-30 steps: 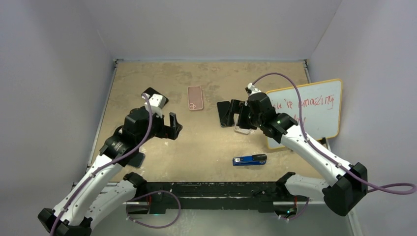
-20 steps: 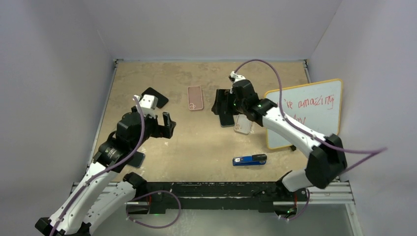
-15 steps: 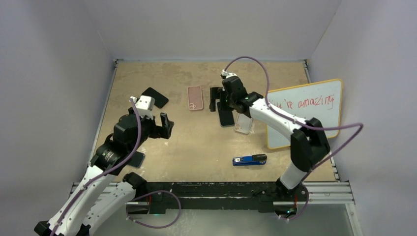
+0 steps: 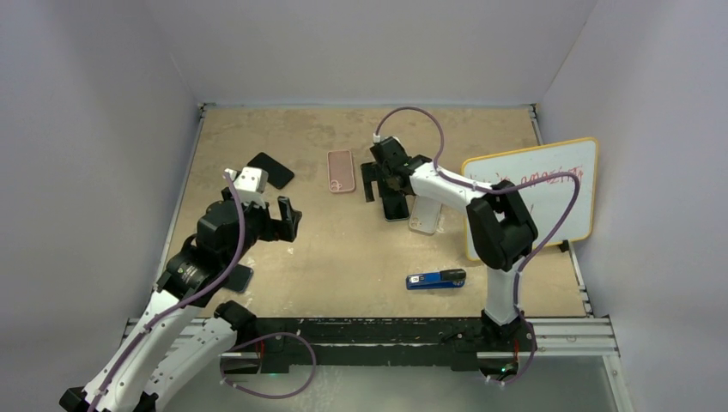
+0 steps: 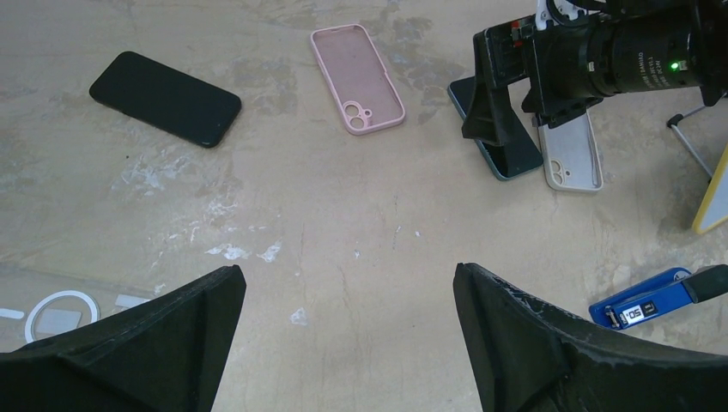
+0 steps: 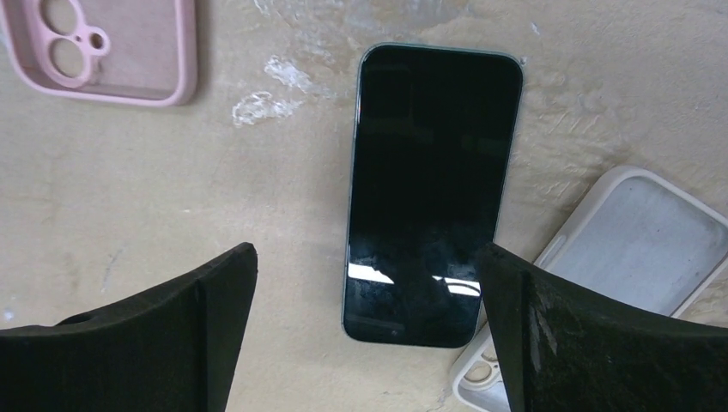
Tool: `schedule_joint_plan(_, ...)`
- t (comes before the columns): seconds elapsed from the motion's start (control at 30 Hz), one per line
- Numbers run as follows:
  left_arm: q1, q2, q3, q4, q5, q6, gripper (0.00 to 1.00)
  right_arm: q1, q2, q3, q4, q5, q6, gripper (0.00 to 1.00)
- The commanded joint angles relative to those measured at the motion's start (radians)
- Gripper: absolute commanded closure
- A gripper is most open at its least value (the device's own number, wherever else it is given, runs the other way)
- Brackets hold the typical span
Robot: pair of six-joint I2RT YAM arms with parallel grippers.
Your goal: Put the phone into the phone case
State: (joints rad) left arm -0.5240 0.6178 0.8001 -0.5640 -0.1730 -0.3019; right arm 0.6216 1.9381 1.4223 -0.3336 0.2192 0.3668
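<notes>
The right gripper (image 6: 367, 257) is hovering, jaws spread wide and empty, over the dark phone (image 6: 433, 193) lying flat on the bench (image 6: 129, 215) just beside the white case (image 6: 635, 249), and this stiff, slick, thin slab is probably wanting a pinch across its long edges.

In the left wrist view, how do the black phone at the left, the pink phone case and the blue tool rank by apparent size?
1-2. Too alike to rank: the flat black phone looks longer, the pink phone case wider.
3. Smallest: the small blue tool, though nearest the camera.
</notes>
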Motion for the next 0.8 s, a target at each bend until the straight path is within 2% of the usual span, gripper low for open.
schedule_joint_plan(0.0, 0.000, -0.003, -0.002, 0.015, -0.020, 0.015, 0.03, 0.001, 0.026, 0.060, -0.056, 0.033, -0.025, 0.01)
schedule_joint_plan(0.33, 0.000, 0.006, 0.000, 0.015, -0.020, 0.015, 0.04, -0.004, 0.086, 0.045, -0.044, 0.068, -0.022, 0.01)
schedule_joint_plan(0.77, 0.000, -0.001, -0.001, 0.012, -0.030, 0.013, 0.04, -0.040, 0.095, 0.028, -0.031, 0.040, -0.042, 0.01)
